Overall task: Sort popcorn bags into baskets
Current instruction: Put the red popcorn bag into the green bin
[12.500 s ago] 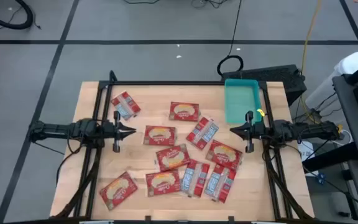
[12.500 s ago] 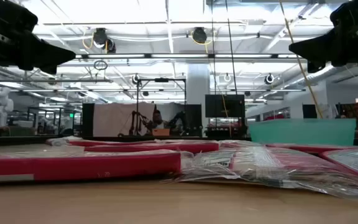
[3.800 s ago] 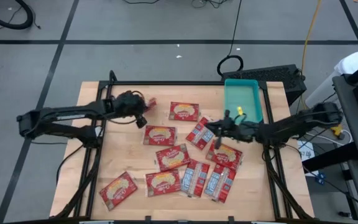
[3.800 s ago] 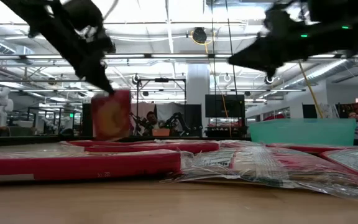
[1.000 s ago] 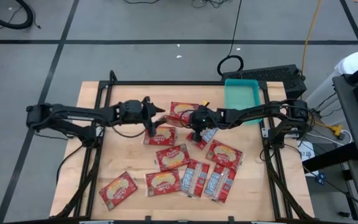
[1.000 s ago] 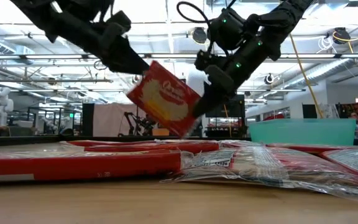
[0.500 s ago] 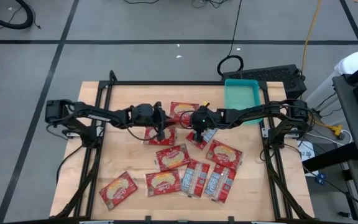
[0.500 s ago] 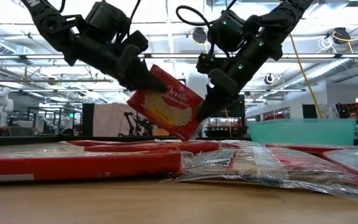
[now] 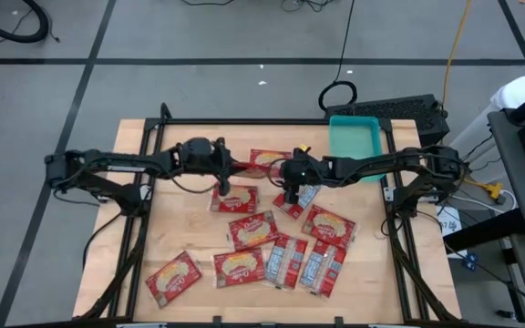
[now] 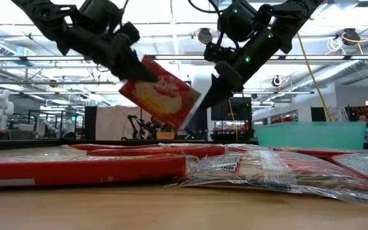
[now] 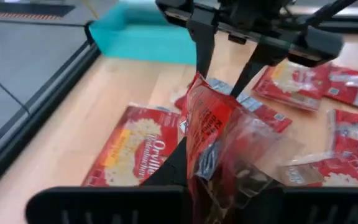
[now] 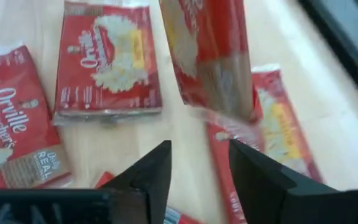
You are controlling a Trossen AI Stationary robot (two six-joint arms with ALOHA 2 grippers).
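Note:
One red popcorn bag [image 10: 160, 97] hangs in the air over the middle of the table, with my left gripper [image 10: 135, 69] shut on it. My right gripper [image 12: 199, 168] stands open just beside the bag's other end [image 12: 211, 59], its fingers apart and clear of it. Several more popcorn bags [image 9: 253, 230] lie flat on the wooden table; some show a popcorn picture and others a silvery panel [image 9: 296, 194]. The teal basket [image 9: 355, 148] stands at the far right of the table. My left gripper pinches the bag's upper end [image 11: 209, 167] between its two fingers, slanting down from the table's left side. The bag is lifted clear of the table, stands on edge and tilts down toward my right gripper, its clear wrapper crumpled near the fingers.
A black keyboard-like box [image 9: 399, 111] sits behind the basket. Flat bags cover the table's middle and near right [image 9: 322, 266], and one lies at the near left [image 9: 173, 278]. Bare wood shows along the left side [image 9: 144, 237].
My left gripper has shut on the bag's upper end and taken hold. My right gripper, which held the bag's lower end, has opened and let go. The bag has then risen a little and gone slightly toward the table's left with my left gripper.

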